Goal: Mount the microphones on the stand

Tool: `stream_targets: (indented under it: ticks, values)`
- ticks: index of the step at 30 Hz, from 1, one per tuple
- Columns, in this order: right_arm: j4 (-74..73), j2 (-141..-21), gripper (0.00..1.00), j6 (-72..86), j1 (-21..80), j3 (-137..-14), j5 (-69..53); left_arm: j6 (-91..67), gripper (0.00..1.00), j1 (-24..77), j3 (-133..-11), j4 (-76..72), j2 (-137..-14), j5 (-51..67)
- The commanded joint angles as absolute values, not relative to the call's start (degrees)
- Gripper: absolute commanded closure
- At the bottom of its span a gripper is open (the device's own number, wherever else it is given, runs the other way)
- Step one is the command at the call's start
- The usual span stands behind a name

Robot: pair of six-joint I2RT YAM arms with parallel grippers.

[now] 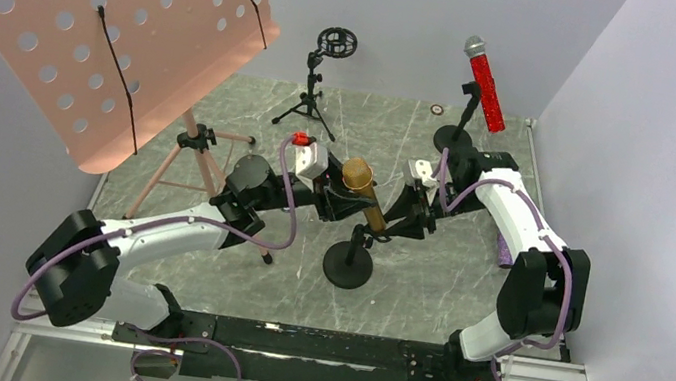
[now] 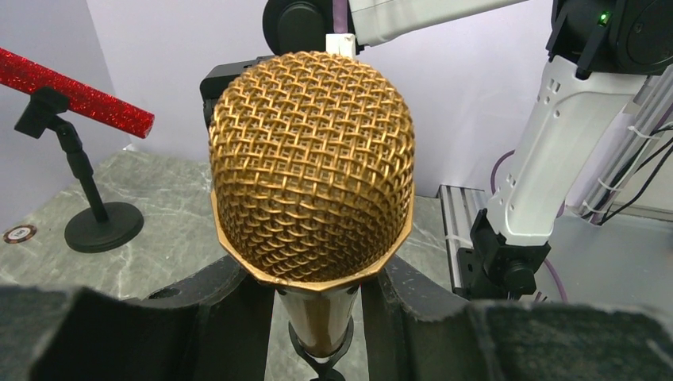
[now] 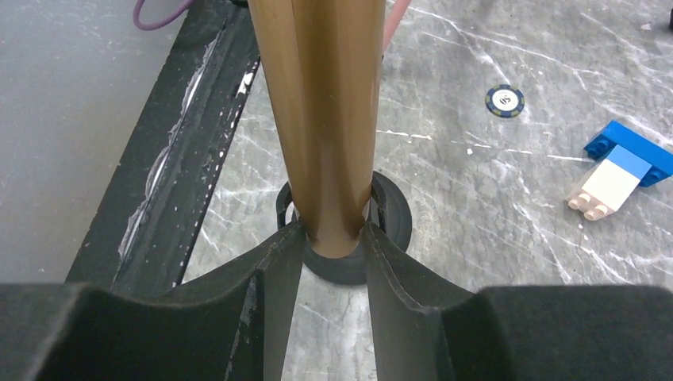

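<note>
- From above, the gold microphone (image 1: 359,186) leans over the black stand (image 1: 348,268) at mid-table. The left gripper (image 1: 334,200) and right gripper (image 1: 398,222) meet it from opposite sides.
- The left wrist view adds what the overhead cannot: the fingers (image 2: 230,317) pinch the body just under the mesh grille.
- In the right wrist view the fingers (image 3: 274,270) press the shaft's lower end, which sits at a black ring above the round base — whether it is seated, I cannot tell.
- The red microphone (image 1: 483,91) sits clipped on the rear stand (image 1: 453,137). The purple microphone (image 1: 504,251) lies beside the right arm, mostly hidden.
- The right wrist view alone catches a blue-and-white toy brick (image 3: 619,171) on the table (image 3: 476,278), with a poker chip (image 3: 505,101) near it.
</note>
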State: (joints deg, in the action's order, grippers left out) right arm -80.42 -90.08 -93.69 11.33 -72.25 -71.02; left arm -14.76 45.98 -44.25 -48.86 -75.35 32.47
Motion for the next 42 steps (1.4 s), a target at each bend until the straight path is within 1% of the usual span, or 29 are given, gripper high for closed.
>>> stream_targets:
  ticks: [1,10,14,18,27,42]
  values:
    - [-78.70,-89.93,0.55,-93.22,12.09,-70.40,-66.59,-14.87,1.00,46.22,-43.81,-46.87,-77.87,35.68]
    - [-79.37,-89.71,0.55,-91.24,9.19,-71.39,-62.50,-13.01,1.00,46.16,-42.63,-43.99,-78.44,36.03]
    - [-75.08,-87.51,0.53,-87.61,7.41,-69.74,-58.85,-12.19,1.00,46.13,-42.35,-43.03,-79.71,35.97]
    - [-74.03,-86.89,0.52,-87.04,4.95,-68.39,-56.75,-12.04,1.00,46.03,-41.39,-44.15,-81.58,35.86]
    - [-74.52,-87.07,0.51,-87.94,2.37,-68.30,-58.69,-13.46,1.00,46.10,-39.08,-50.99,-87.43,36.29]
    - [-76.36,-87.20,0.51,-89.96,1.73,-68.64,-60.65,-11.33,1.00,47.08,-37.15,-49.95,-94.06,36.18]
